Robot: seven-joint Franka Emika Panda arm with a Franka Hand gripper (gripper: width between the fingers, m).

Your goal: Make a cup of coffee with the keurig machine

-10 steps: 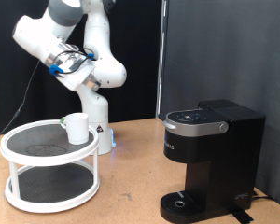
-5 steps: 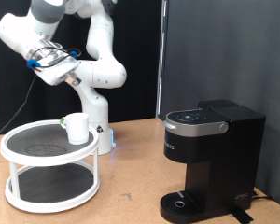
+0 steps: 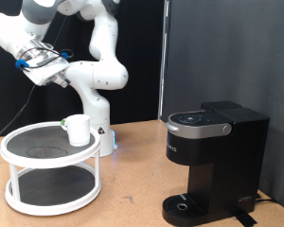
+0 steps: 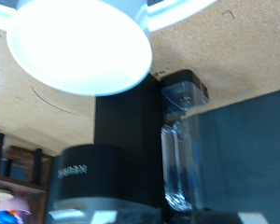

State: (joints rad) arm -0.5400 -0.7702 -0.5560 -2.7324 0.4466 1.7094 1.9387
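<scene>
The white cup [image 3: 78,129] stands upright at the right edge of the upper shelf of a round white two-tier stand [image 3: 19,151], at the exterior view's left. The black keurig machine [image 3: 213,161] stands at the exterior view's right with its lid shut, and nothing stands on its round drip base [image 3: 185,204]. My gripper [image 3: 43,64] hangs high at the upper left, well above and to the left of the cup, with nothing seen in it. In the wrist view the machine [image 4: 121,140] and its clear water tank [image 4: 177,168] show. My fingertips show at the bottom edge there.
The wooden table [image 3: 133,180] carries the stand and the machine. The arm's white base [image 3: 99,128] stands right behind the stand. A black curtain [image 3: 227,47] closes the back. In the wrist view the cup [image 4: 79,47] is a bright overexposed disc.
My gripper has swung to the exterior view's left and a little up, away from the arm's base. The cup, the stand and the machine have not moved.
</scene>
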